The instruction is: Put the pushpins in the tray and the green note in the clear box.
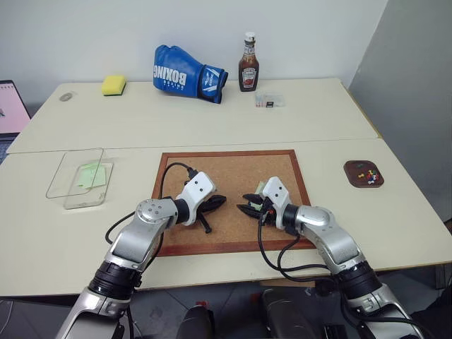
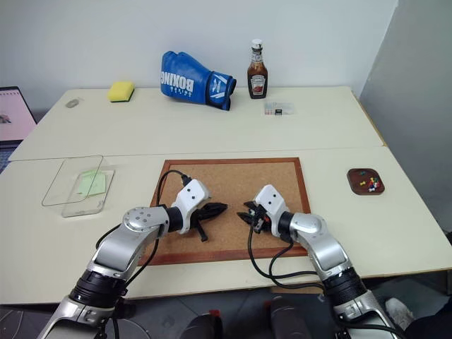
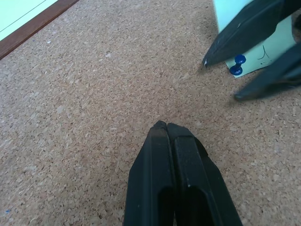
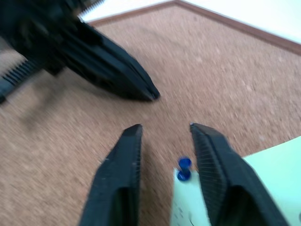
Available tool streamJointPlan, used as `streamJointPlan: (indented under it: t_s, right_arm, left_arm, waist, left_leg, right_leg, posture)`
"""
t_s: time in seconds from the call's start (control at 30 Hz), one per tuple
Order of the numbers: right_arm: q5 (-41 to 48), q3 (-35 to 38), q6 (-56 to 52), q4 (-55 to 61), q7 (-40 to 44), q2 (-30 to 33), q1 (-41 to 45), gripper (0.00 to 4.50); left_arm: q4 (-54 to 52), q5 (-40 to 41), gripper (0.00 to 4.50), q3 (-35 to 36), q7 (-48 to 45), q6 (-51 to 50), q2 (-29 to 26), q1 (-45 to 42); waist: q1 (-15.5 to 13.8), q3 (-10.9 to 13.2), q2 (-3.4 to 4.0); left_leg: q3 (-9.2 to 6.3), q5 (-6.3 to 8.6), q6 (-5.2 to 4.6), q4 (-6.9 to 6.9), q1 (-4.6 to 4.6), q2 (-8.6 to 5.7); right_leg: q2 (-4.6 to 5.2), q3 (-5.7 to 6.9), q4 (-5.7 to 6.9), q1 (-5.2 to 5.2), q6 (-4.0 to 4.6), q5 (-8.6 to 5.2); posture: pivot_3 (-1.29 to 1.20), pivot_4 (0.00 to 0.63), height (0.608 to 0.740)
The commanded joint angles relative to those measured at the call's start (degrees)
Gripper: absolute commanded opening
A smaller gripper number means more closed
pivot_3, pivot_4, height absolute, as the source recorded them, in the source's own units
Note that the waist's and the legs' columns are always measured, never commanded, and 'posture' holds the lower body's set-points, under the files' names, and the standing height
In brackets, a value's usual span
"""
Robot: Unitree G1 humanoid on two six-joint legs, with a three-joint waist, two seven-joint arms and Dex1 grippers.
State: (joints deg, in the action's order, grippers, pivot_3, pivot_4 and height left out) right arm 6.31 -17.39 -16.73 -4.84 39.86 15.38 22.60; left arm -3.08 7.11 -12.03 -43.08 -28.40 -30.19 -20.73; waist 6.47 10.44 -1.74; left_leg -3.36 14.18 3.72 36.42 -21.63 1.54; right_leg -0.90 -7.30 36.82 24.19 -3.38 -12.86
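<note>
A green note (image 4: pixel 235 188) lies on the cork board (image 1: pixel 233 169), pinned at its corner by a dark blue pushpin (image 4: pixel 183 168). My right gripper (image 4: pixel 164 129) stands open low over the board, its fingers on either side of that pin without touching it. Facing it, a short way off, my left gripper (image 1: pixel 223 200) is shut and empty just above the cork. Another green note (image 1: pixel 94 174) lies inside the clear box (image 1: pixel 67 180) at the left. The dark brown tray (image 1: pixel 353 169) at the right holds several pushpins (image 1: pixel 367 174).
At the back of the table are a yellow sponge (image 1: pixel 113 85), a blue boxing glove (image 1: pixel 189 74), a ketchup bottle (image 1: pixel 248 65) and a tiny clear case (image 1: pixel 269 101). A laptop (image 1: pixel 10 106) pokes in at the left edge.
</note>
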Motion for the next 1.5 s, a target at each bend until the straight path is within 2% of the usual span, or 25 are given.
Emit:
streamJointPlan:
  t_s: [0.03,0.13,0.3,0.57,0.8,1.0,1.17,1.27,1.3,1.33,1.5]
  right_arm:
    - [-0.8,0.8,1.2,-0.2,-0.5,-0.1,1.1,0.58]
    - [-1.2,0.9,1.5,-0.6,-0.6,-0.2,1.1,0.07]
    - [-1.0,1.1,1.5,0.8,-0.6,-0.1,0.3,0.07]
    - [7.9,6.7,-5.8,12.5,0.3,-0.6,-1.1,0.07]
    - [11.2,9.4,-11.2,18.8,-1.1,0.4,-1.3,0.07]
    - [11.9,10.6,-12.6,20.2,-2.5,1.1,-1.1,0.07]
    - [8.7,8.4,-9.9,20.3,-1.2,4.1,-0.5,0.07]
    - [8.5,8.2,-9.0,19.8,-0.9,4.9,-0.1,0.07]
    - [8.3,8.1,-8.6,19.6,-0.7,5.1,0.2,0.03]
    - [7.9,8.0,-8.1,19.4,-0.4,5.4,0.5,0.03]
    - [5.3,5.8,-4.2,18.5,1.9,7.7,1.5,0.00]
  left_arm:
    - [3.0,-1.9,0.00,-1.9,0.2,-2.3,-0.5,1.9]
    - [2.8,-1.9,0.00,-1.9,0.2,-2.4,-0.5,1.9]
    - [2.6,-1.8,0.00,-2.0,0.1,-2.4,-0.5,2.2]
    - [2.3,-1.8,0.00,-1.9,-0.1,-2.5,-0.8,2.5]
    - [2.8,-2.0,0.00,-2.2,-0.2,-2.2,-0.6,2.0]
    - [3.1,-2.0,0.00,-2.3,-0.3,-2.0,-0.6,1.8]
    - [3.8,-1.1,0.00,-1.4,-0.2,-2.0,0.4,0.6]
    - [2.4,3.6,0.00,2.1,-1.3,-4.3,1.8,-0.5]
    - [1.6,5.9,0.20,3.7,-1.8,-5.7,2.3,-0.8]
    - [0.7,8.3,0.20,5.3,-2.6,-7.3,2.9,-1.2]
    - [-0.4,14.6,1.16,9.9,-2.6,-12.3,4.7,-3.6]
  waist:
    - [0.0,0.0,0.00]
    - [0.0,0.0,0.00]
    - [0.0,0.0,0.00]
    - [-0.2,0.0,0.01]
    - [-0.2,0.0,0.00]
    - [-0.2,0.0,0.00]
    - [-0.2,0.0,0.00]
    - [-0.3,0.0,0.00]
    - [-0.3,0.0,0.00]
    - [-0.3,0.0,-0.01]
    - [-0.2,0.1,-0.06]
  left_leg:
    - [0.00,0.00,0.00,0.00,0.00,0.00]
    - [-0.01,0.00,0.00,0.00,0.01,0.00]
    - [0.00,0.00,0.00,0.00,0.04,0.00]
    - [-0.03,0.00,0.01,0.00,-0.12,-0.02]
    - [-0.14,0.02,0.03,-0.05,-0.10,-0.02]
    - [-0.10,0.01,0.03,-0.04,-0.08,-0.02]
    - [-0.10,0.01,0.03,-0.04,-0.09,-0.02]
    - [-0.10,0.01,0.02,-0.03,-0.09,-0.02]
    - [-0.10,0.01,0.02,-0.03,-0.09,-0.03]
    - [-0.10,0.01,0.02,-0.02,-0.09,-0.02]
    - [-0.10,0.00,0.02,-0.01,-0.23,-0.03]
  right_leg:
    - [0.00,0.01,0.02,0.00,0.00,0.00]
    - [0.00,0.01,0.01,0.00,0.00,0.00]
    - [0.00,-0.01,0.02,-0.01,0.00,0.00]
    - [0.00,0.01,0.00,0.05,0.00,0.00]
    - [0.00,0.09,0.02,0.06,0.01,0.00]
    - [0.00,0.06,0.00,0.06,0.02,-0.01]
    - [0.00,0.06,-0.01,0.05,0.01,-0.01]
    - [0.00,0.07,-0.02,0.05,0.01,-0.01]
    - [0.00,0.06,-0.02,0.05,0.01,-0.01]
    - [0.00,0.08,-0.01,0.06,0.02,-0.01]
    - [0.00,0.08,-0.01,0.14,0.01,0.00]
  posture:
    - [0.00,0.150,0.740]
    - [0.00,0.150,0.740]
    - [0.00,0.150,0.740]
    - [0.00,0.150,0.740]
    - [0.00,0.150,0.740]
    - [0.00,0.150,0.740]
    - [0.00,0.150,0.740]
    - [0.00,0.150,0.740]
    - [0.00,0.150,0.740]
    - [0.00,0.150,0.740]
    - [0.00,0.150,0.740]
